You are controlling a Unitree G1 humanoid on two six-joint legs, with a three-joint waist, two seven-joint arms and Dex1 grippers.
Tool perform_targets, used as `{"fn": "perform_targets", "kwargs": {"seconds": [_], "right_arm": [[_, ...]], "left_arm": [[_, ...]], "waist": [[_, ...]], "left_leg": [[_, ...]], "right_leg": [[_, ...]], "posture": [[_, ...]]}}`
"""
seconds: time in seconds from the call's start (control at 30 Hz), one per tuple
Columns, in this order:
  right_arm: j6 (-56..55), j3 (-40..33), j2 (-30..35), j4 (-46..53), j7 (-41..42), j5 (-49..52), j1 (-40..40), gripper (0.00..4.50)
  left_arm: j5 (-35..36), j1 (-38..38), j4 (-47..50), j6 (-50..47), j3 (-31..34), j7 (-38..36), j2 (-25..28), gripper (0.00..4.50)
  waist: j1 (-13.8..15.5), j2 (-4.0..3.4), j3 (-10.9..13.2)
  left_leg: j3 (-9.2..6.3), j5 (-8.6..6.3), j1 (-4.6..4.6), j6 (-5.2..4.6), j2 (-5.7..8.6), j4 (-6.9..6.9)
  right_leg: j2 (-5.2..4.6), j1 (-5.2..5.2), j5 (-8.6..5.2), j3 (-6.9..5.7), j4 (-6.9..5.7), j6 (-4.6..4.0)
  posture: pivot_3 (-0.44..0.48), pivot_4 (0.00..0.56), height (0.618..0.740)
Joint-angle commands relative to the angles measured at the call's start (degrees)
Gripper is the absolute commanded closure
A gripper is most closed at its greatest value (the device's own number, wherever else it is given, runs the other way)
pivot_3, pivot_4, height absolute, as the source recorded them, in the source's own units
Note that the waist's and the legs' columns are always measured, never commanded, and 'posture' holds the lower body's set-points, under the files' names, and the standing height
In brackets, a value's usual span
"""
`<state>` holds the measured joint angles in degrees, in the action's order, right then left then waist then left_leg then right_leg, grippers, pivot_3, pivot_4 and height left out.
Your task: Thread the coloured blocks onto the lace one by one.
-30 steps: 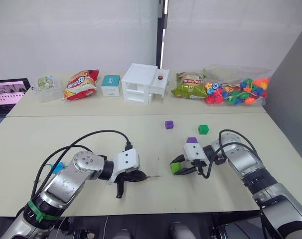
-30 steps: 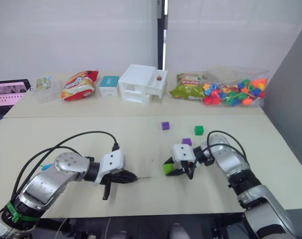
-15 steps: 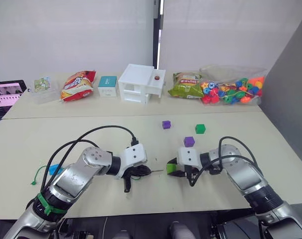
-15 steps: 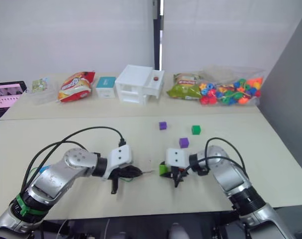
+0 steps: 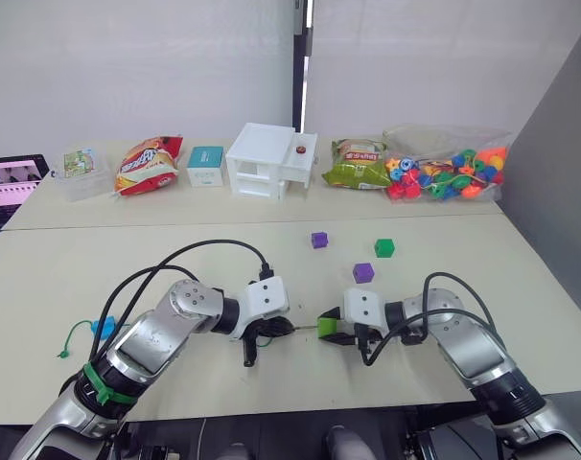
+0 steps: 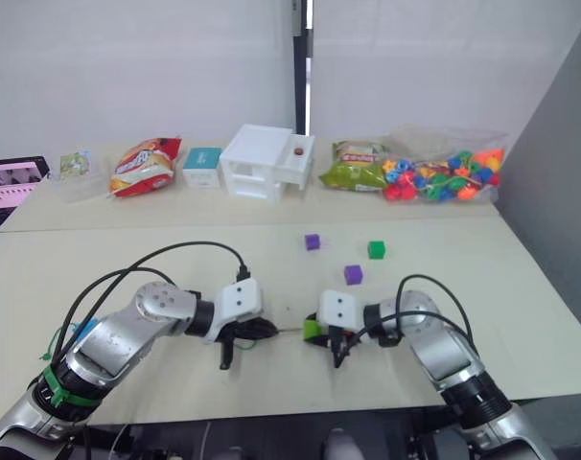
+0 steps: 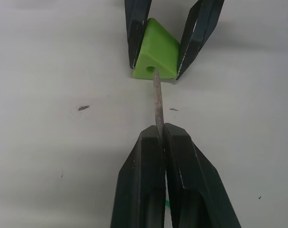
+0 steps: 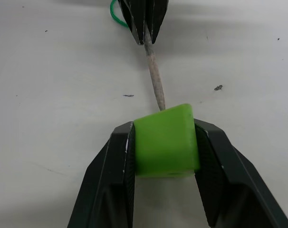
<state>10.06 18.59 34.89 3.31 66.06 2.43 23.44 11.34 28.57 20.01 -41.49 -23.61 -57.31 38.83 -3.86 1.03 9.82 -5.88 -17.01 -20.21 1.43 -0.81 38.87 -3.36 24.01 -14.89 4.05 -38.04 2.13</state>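
both pincers closer, lace tip [image 7: 157, 97] at light green block [image 7: 156, 51]

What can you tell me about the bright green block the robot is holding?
The light green block is a small, smooth, plastic-looking triangular bead with rounded edges and a round hole in one face. The right gripper squeezes it between its two black fingers, just above the table. The lace's stiff pale tip, pinched by the left gripper, meets that hole.

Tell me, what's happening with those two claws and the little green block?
Left gripper shut on the lace tip. Right gripper shut on the light green block. Tip at the block's hole, just entering. Nothing in the way.
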Motion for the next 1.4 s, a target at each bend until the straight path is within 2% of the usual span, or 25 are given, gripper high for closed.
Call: {"fn": "perform_targets", "kwargs": {"seconds": [0.03, 0.77, 1.1, 1.27, 1.4], "right_arm": [[-2.2, 2.08, -1.09, -2.98, 1.32, 0.28, -1.2, 3.32], [-1.19, 3.75, -1.87, 0.4, 2.34, 0.57, -1.21, 3.32], [2.0, 4.2, -3.69, 4.23, 1.8, 1.4, -0.95, 3.32], [2.31, 4.51, -4.11, 4.51, 1.36, 0.91, -1.42, 3.32], [2.61, 4.13, -3.39, 4.16, 1.24, 0.54, -2.33, 3.32]], "left_arm": [[-0.3, 0.42, 0.47, 1.06, -0.19, 0.01, -0.48, 4.5], [-2.16, 3.04, -2.9, 3.56, -2.22, -0.67, -4.58, 4.5], [-2.13, 3.95, -7.73, 6.69, -3.77, -1.01, -10.45, 4.5], [-0.61, 2.85, -9.15, 7.5, -2.01, -1.23, -12.64, 4.5], [2.74, 1.88, -6.43, 5.94, 1.54, -3.65, -11.43, 3.19]], "waist": [[-0.07, 0.0, 0.0], [-0.07, 0.0, 0.0], [0.3, 0.0, 0.0], [0.89, 0.02, -0.04], [0.87, 0.02, -0.05]], "left_leg": [[0.0, 0.0, 0.0, 0.0, 0.0, 0.0], [0.0, 0.0, 0.0, 0.0, 0.0, 0.0], [-0.01, 0.0, -0.02, 0.0, 0.04, 0.02], [-0.01, 0.01, 0.01, 0.01, 0.05, 0.08], [-0.01, 0.01, 0.01, 0.01, 0.03, 0.07]], "right_leg": [[0.0, 0.0, 0.0, 0.0, 0.0, 0.0], [0.01, 0.01, 0.0, 0.0, -0.01, 0.0], [-0.02, 0.0, 0.0, 0.0, -0.01, 0.0], [-0.04, -0.08, 0.0, 0.0, 0.0, 0.0], [-0.01, -0.04, 0.0, 0.0, -0.01, 0.0]], "posture": [[0.0, 0.15, 0.74], [0.0, 0.15, 0.74], [0.0, 0.15, 0.74], [0.0, 0.15, 0.74], [0.0, 0.15, 0.74]]}}
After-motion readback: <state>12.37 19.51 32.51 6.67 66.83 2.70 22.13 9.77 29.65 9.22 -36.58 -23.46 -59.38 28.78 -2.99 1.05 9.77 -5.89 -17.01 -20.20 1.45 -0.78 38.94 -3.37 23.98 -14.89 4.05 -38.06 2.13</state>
